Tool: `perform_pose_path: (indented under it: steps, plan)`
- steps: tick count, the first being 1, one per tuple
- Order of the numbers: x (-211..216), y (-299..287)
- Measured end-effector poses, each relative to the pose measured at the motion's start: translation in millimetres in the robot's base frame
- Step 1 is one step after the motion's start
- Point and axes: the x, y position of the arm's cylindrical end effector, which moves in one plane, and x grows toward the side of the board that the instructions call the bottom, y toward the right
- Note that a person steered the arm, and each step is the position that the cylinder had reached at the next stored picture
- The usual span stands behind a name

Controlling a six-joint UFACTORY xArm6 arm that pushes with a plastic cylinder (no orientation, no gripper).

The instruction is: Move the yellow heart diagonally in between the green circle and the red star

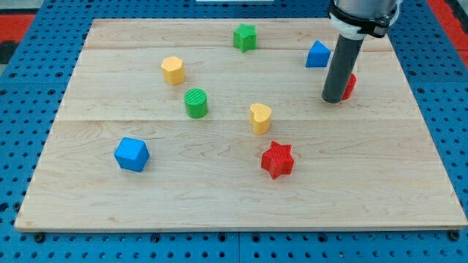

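The yellow heart (260, 117) lies near the board's middle. The green circle (196, 103) stands to its left, slightly higher in the view. The red star (277, 159) lies just below and right of the heart. My tip (333, 99) rests on the board at the upper right, well right of the heart and apart from it. It stands right beside a small red block (350, 85) that the rod partly hides.
A yellow hexagon-like block (173, 70) lies upper left. A green star (245, 37) sits near the top edge. A blue block (318, 55) lies just upper left of the rod. A blue cube (131, 154) lies lower left. The wooden board (88, 204) rests on blue pegboard.
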Motion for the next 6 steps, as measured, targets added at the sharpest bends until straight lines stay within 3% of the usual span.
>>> perform_pose_path:
  steps: [1, 3, 4, 5, 6]
  plan:
    - [10, -25]
    - [36, -130]
    - [48, -132]
    - [30, -82]
    - [73, -11]
